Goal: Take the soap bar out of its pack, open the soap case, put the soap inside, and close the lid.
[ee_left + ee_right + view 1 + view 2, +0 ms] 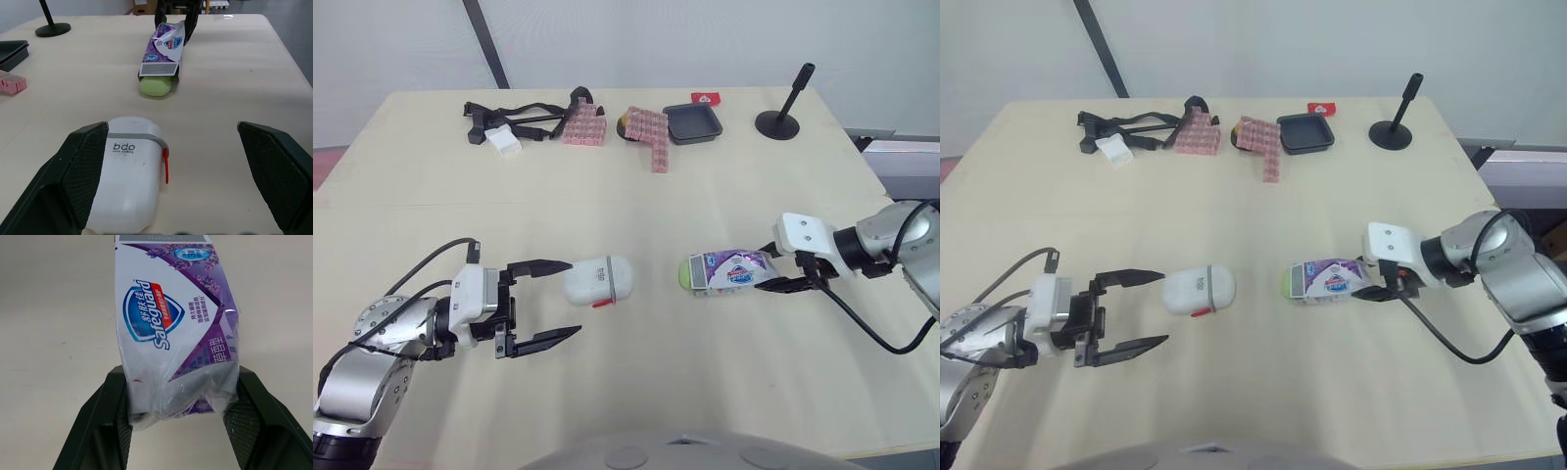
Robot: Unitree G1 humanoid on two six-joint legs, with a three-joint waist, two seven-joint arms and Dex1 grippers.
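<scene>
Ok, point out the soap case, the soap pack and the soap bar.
soap case (599,281), left eye view, middle of white shell
soap pack (736,270), left eye view, printed purple face
soap bar (155,86), left wrist view, exposed green end

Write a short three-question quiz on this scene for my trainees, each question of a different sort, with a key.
1. Fill in: the left gripper by the case is ____ (open or shut).
2. True or false: the right gripper is shut on the pack.
3. Choose: the soap is
A) wholly inside the pack
B) poking out of the pack's open end
C) in the case

Key: 1 open; 2 true; 3 B.
</scene>
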